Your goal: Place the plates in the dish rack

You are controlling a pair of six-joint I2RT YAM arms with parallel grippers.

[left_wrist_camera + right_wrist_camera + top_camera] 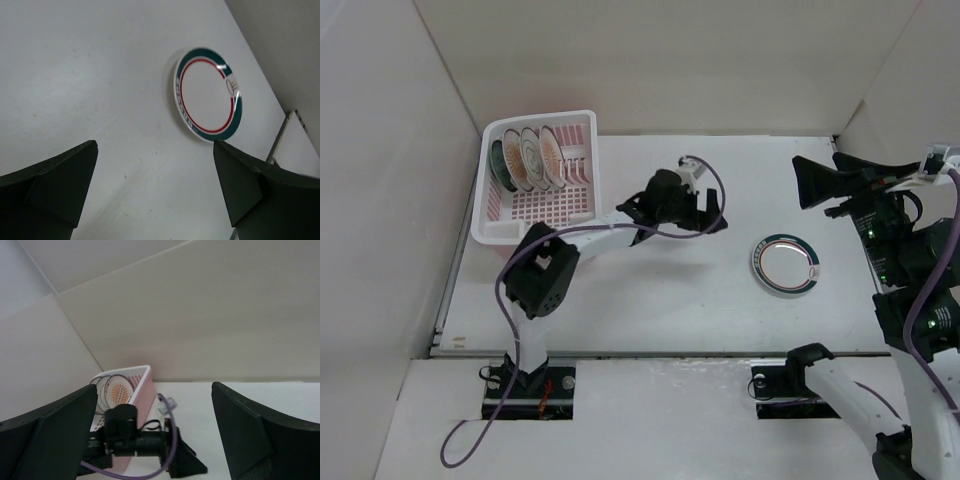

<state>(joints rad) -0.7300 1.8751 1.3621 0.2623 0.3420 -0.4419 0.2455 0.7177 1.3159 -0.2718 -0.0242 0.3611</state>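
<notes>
The pale pink dish rack stands at the back left. Several plates stand upright in its tines, among them a dark teal one and orange sunburst ones. One white plate with a dark teal rim lies flat on the table at the right. My left gripper is open and empty, between the rack and that plate. In the left wrist view the plate lies ahead of the open gripper. My right gripper is open and empty, raised at the far right, facing the rack.
White walls enclose the table on the left, back and right. The left arm with its purple cable stretches across the middle. A seam runs along the table's front edge near the arm bases.
</notes>
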